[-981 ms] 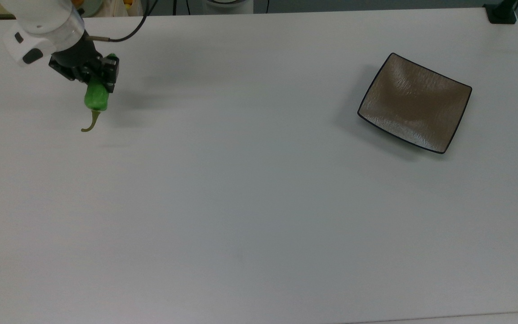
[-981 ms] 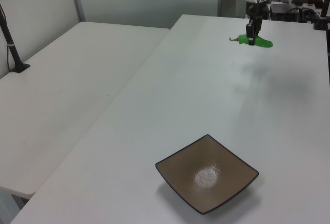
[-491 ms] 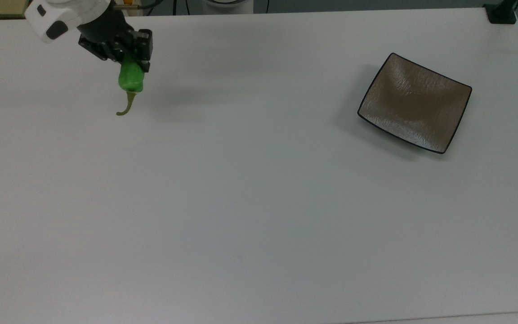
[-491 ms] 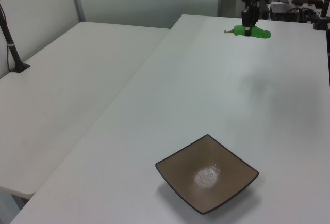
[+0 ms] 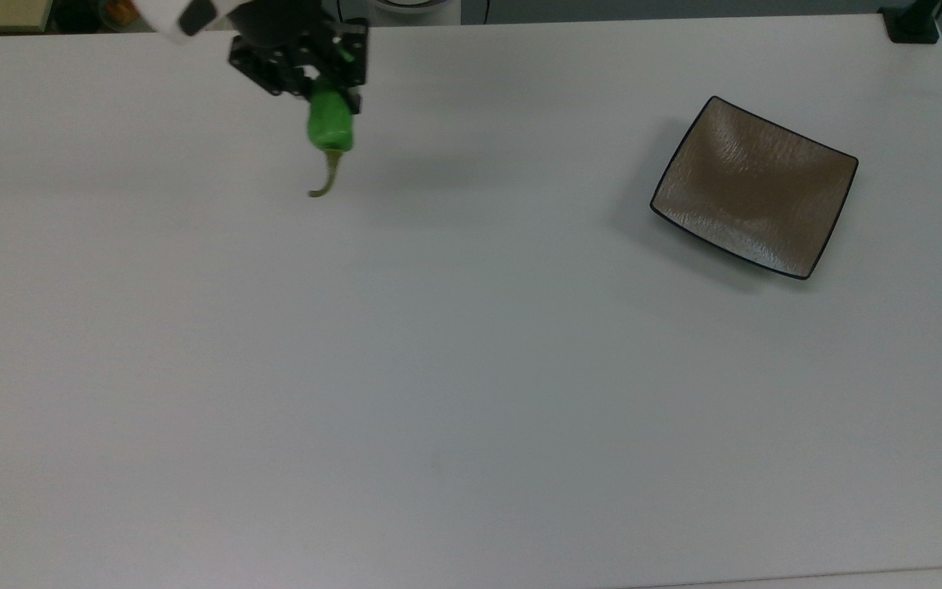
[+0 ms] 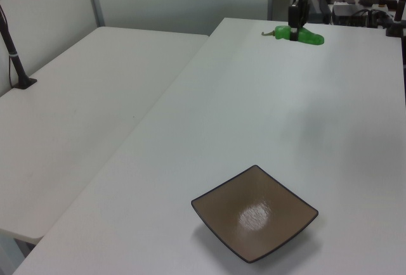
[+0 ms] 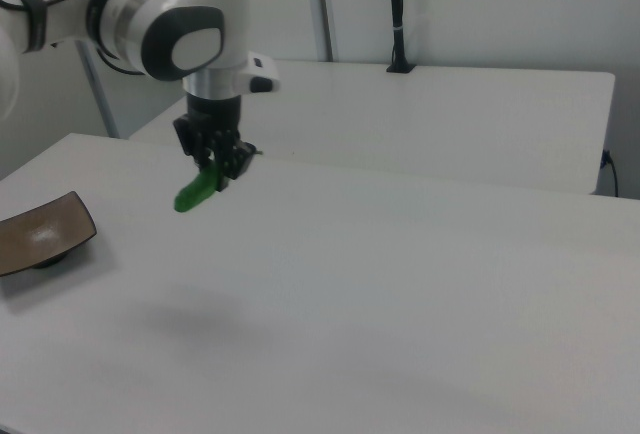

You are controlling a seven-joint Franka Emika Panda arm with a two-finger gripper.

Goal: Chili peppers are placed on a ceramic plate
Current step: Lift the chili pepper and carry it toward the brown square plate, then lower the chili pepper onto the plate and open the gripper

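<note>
My pincer (image 5: 330, 82) has moved toward the top view's right since a second ago, carrying the chili pepper (image 5: 330, 127) nearer the ceramic plate (image 5: 753, 186), still well apart from it. Pincer clamped on the pepper's middle, lifted above the worktop (image 5: 438, 368). Pepper: bright green, elongated, curved olive stem; probably tilted tip-down in the right view. Plate: square, brownish-grey, black rim, unmoved.
</note>
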